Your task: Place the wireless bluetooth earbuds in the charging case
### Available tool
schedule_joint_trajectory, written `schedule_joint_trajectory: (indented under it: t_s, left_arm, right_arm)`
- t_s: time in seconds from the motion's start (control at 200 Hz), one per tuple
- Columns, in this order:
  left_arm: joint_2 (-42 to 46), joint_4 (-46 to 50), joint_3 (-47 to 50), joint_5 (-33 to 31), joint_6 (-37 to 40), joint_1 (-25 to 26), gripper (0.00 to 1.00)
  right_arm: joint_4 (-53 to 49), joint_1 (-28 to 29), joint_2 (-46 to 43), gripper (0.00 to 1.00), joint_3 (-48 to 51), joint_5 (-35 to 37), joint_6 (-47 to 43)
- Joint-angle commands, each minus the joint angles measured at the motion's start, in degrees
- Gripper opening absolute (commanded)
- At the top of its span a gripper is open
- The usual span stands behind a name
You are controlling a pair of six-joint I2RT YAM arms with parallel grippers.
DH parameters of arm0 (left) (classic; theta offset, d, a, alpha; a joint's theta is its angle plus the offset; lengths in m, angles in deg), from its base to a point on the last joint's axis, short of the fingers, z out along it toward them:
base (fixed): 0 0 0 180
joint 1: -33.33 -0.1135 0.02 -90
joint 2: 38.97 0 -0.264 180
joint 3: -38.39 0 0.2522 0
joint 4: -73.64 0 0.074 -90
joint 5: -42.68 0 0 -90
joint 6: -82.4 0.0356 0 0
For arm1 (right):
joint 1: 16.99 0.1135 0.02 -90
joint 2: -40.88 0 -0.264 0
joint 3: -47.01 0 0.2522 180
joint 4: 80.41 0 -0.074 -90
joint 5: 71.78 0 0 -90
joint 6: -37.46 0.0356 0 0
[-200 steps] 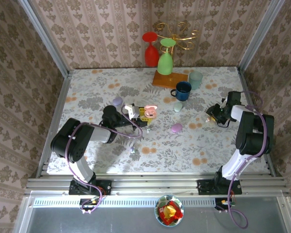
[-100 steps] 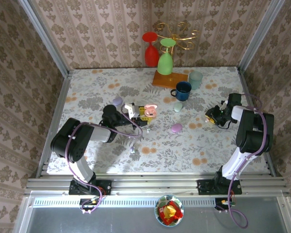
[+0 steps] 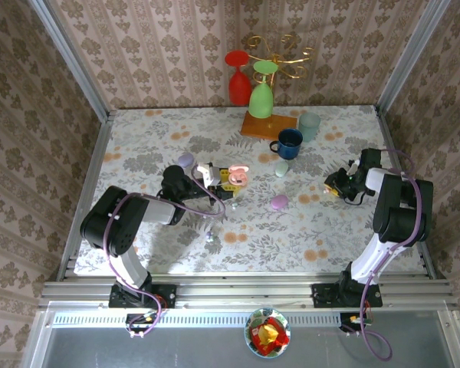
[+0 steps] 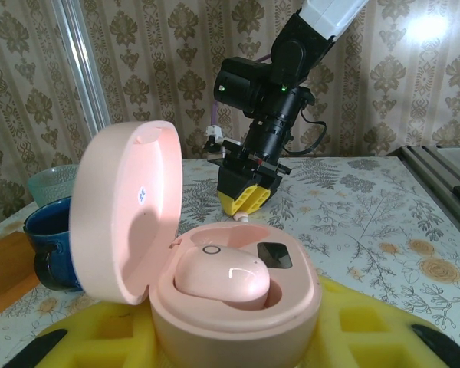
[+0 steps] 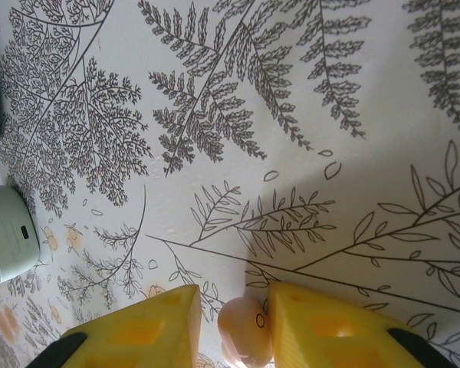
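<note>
Right wrist has nudged slightly since a second ago; left arm unchanged. Loose earbud [image 5: 244,339], glossy peach-pink, lies on the bench [image 5: 307,115] right of the blue mug [image 3: 288,142]. Its long axis runs along the right fingers [image 3: 337,184], which straddle it unclamped: one pad touching, sliver of gap at the other. Left of the mug, left fingers [image 3: 227,181] clench the open pink charging case [image 4: 238,314]; seated earbud [image 4: 222,278] lies crosswise, rounded back up. Fern-print bench, damask wallpaper walls [image 3: 138,46].
</note>
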Motion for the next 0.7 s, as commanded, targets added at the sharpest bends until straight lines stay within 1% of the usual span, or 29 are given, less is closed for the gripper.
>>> schedule_joint_trajectory:
  t_s: [0.0, 0.105, 0.185, 0.375, 0.49, 0.695]
  left_arm:
    - [-1.04, -1.91, -1.95, 1.54, -0.72, 0.12, 0.27]
    - [-0.89, -1.85, -1.91, 1.48, -0.60, 0.12, 0.27]
    - [-0.82, -1.87, -1.82, 1.52, -0.51, 0.03, 0.27]
    - [-0.81, -1.87, -1.57, 1.39, -0.36, 0.03, 0.27]
    - [-0.97, -1.87, -1.47, 1.02, -0.56, -0.14, 0.27]
    - [-1.31, -1.87, -1.08, 0.86, -0.52, -0.41, 0.28]
  right_arm:
    - [-4.53, 0.20, -1.19, 0.31, 1.27, -1.43, -1.72]
    - [-5.47, 0.19, -1.18, 0.30, 0.99, -1.15, -2.25]
    - [-5.90, 0.21, -0.94, 0.25, 0.64, -1.20, -2.39]
    - [-5.96, 0.51, -0.92, 0.19, 0.45, -0.63, -2.50]
    - [-5.72, 0.96, -1.41, 0.18, 0.74, 0.31, -2.65]
    - [-5.07, 3.53, -3.85, 0.17, 1.88, 1.59, -2.27]
